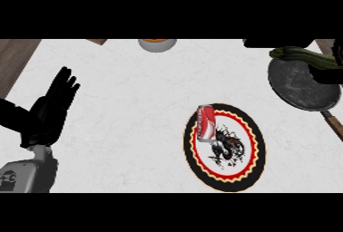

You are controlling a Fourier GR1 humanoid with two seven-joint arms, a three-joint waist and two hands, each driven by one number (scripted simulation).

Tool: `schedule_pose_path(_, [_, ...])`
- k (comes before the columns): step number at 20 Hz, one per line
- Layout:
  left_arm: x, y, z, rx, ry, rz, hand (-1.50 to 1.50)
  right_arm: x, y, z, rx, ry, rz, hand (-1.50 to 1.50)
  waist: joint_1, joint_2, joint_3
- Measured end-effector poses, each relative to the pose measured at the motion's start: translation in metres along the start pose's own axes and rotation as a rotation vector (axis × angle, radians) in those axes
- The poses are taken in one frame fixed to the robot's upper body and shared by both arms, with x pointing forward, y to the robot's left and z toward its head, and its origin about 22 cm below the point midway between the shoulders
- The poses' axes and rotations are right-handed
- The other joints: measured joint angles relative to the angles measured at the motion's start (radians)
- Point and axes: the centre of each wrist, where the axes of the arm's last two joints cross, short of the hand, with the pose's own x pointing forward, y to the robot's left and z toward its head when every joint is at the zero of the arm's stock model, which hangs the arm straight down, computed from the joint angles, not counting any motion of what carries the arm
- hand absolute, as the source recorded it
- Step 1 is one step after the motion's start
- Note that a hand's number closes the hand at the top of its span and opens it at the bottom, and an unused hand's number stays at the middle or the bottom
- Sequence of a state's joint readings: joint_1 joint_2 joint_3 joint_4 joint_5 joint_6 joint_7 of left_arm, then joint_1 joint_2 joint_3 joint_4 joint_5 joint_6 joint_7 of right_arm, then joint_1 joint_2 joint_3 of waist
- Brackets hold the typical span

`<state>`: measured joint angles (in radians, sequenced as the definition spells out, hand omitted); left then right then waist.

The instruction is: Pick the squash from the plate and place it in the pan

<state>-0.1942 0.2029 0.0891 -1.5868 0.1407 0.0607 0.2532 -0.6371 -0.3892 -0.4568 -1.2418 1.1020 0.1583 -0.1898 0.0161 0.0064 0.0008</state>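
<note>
Black fingers [65,84] of left hand [48,111] straight, spread, pointing far; grey forearm [26,174] near left. Right hand [333,76] far right, just beside squash [301,56], grasp can't tell. Squash sits over pan [301,88] far rim, off the plate [249,136].

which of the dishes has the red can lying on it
The black plate with the red-and-yellow ring; the red can lies on its far-left edge. The pan at right shows only the squash at its far rim, the bowl no can.
</note>
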Motion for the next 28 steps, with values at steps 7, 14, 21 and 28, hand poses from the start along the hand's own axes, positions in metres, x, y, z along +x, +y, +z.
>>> schedule_pose_path(7, [-0.003,-0.008,-0.001,-0.018,-0.002,0.003,0.0,-0.064,0.025,-0.008,0.012,0.004,-0.037,1.5,0.013,0.005,0.001])
schedule_pose_path(14, [0.0,-0.014,-0.002,-0.028,-0.015,0.002,0.0,-0.084,0.054,-0.007,0.064,-0.028,-0.068,1.5,0.034,0.014,0.003])
schedule_pose_path(21, [-0.003,-0.021,-0.004,-0.05,-0.024,0.001,0.0,-0.097,0.078,0.007,0.148,0.123,-0.072,-1.5,0.052,0.024,0.004])
schedule_pose_path(28, [0.0,-0.021,-0.007,-0.055,-0.032,0.006,0.0,-0.112,0.084,0.023,0.238,0.193,-0.168,-1.5,0.059,0.028,0.006])
